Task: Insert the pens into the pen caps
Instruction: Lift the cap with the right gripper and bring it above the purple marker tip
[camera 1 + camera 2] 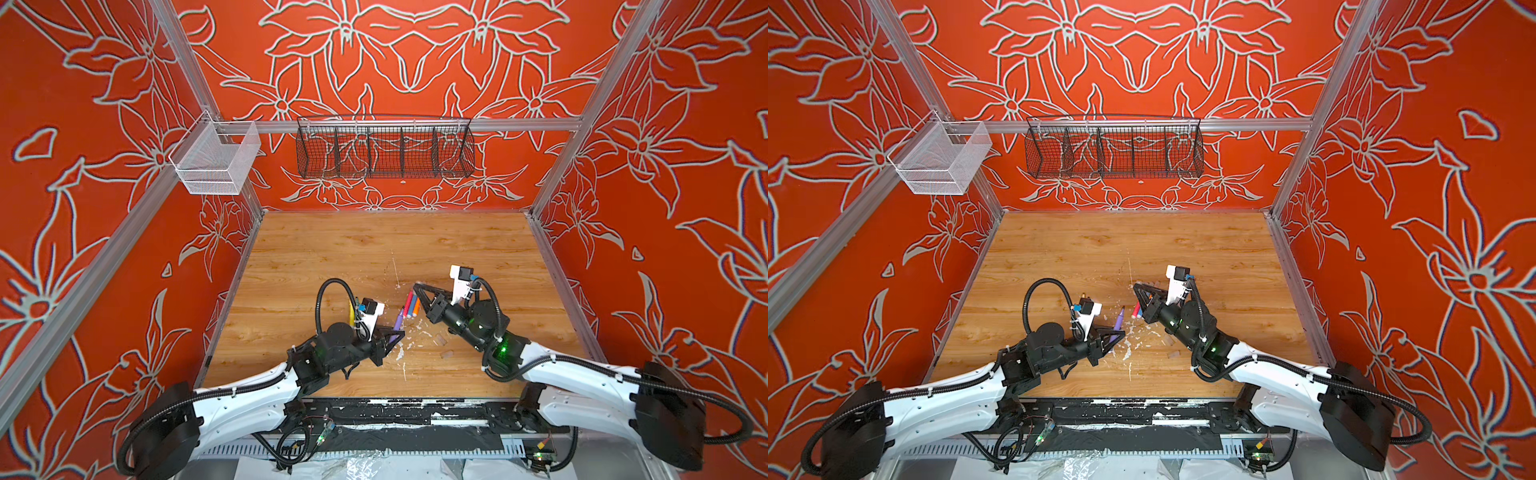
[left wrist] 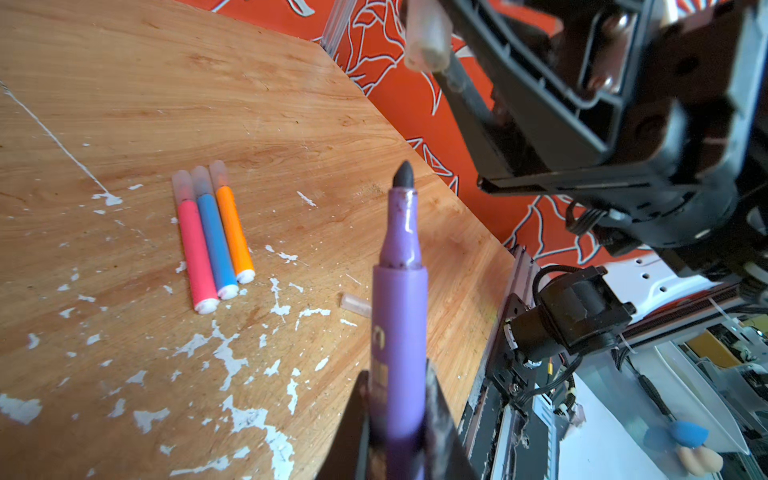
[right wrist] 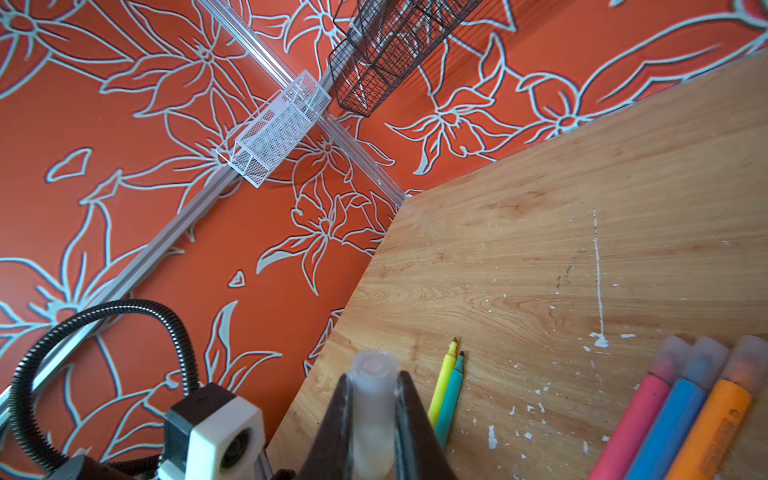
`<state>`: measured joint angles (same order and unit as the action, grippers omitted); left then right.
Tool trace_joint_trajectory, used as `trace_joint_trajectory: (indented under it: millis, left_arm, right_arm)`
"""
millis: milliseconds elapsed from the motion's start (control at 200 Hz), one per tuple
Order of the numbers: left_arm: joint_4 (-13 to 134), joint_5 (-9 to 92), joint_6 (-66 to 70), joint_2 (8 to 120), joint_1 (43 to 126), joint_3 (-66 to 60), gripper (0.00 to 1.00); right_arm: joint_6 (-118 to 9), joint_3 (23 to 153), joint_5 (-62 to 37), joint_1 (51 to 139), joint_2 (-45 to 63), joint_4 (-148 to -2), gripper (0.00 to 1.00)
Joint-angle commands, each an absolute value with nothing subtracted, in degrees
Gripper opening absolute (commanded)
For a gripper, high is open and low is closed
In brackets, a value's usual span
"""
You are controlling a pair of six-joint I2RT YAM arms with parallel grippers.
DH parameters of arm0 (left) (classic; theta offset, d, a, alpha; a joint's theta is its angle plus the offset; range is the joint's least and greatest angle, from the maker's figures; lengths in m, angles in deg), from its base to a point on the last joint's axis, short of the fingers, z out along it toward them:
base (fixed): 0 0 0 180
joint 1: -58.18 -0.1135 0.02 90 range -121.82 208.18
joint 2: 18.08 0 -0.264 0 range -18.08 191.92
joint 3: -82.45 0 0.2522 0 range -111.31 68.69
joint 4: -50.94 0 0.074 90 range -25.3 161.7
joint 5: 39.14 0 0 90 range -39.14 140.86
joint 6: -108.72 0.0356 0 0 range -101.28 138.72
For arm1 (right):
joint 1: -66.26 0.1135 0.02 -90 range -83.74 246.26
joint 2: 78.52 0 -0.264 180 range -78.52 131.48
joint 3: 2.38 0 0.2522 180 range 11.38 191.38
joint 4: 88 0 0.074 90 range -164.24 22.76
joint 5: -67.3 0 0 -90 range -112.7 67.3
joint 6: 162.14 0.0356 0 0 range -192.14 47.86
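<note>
**Purple pen and cap held apart over the worktop**

The wooden worktop [image 1: 324,249] fills the floor of the red, flower-patterned cell. A black wire basket [image 1: 384,151] hangs on the back rail at 12 o'clock. A smaller white mesh basket [image 1: 216,164] hangs in the left corner at 10 o'clock.

The left hand [image 1: 395,336] is at 6 o'clock of the worktop's middle, clenched low on the barrel of the purple pen [image 2: 401,316]. That pen is uncapped, and its dark tip points toward 12 o'clock. The right hand [image 3: 372,388], angled in from 4 o'clock, is clamped on a translucent pen cap [image 3: 372,399] that stands out beyond its fingertips. In the left wrist view this cap is clear of the purple tip, with open space between them.

Near the worktop's middle lie the pink pen [image 2: 195,253], the blue pen [image 2: 216,245] and the orange pen [image 2: 235,232]. They are side by side and touching, each capped, with the caps toward 12 o'clock.

At 9 o'clock of these three lie the yellow pen [image 3: 442,382] and the green pen [image 3: 453,390], touching each other, tips bare. In both top views the left wrist camera largely hides them.

Two loose caps [image 1: 440,340] rest at 5 o'clock of the capped three. White paint flecks [image 1: 401,353] speckle the wood around 6 o'clock.
</note>
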<state>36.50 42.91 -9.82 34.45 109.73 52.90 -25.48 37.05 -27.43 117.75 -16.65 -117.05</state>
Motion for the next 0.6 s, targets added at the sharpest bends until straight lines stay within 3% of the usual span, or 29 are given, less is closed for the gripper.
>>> trace_joint_trajectory:
  millis: [0, 596]
  left_arm:
    - [31.73, 44.32, -10.17, 36.21, 110.47, 50.77, 0.00]
    - [31.57, 46.48, -10.38, 37.27, 110.56, 49.70, 0.00]
  right_arm:
    - [-23.80, 37.24, -24.86, 118.03, -15.25, -122.99, 0.00]
    - [-21.68, 36.69, -20.91, 118.12, -10.94, -125.12, 0.00]
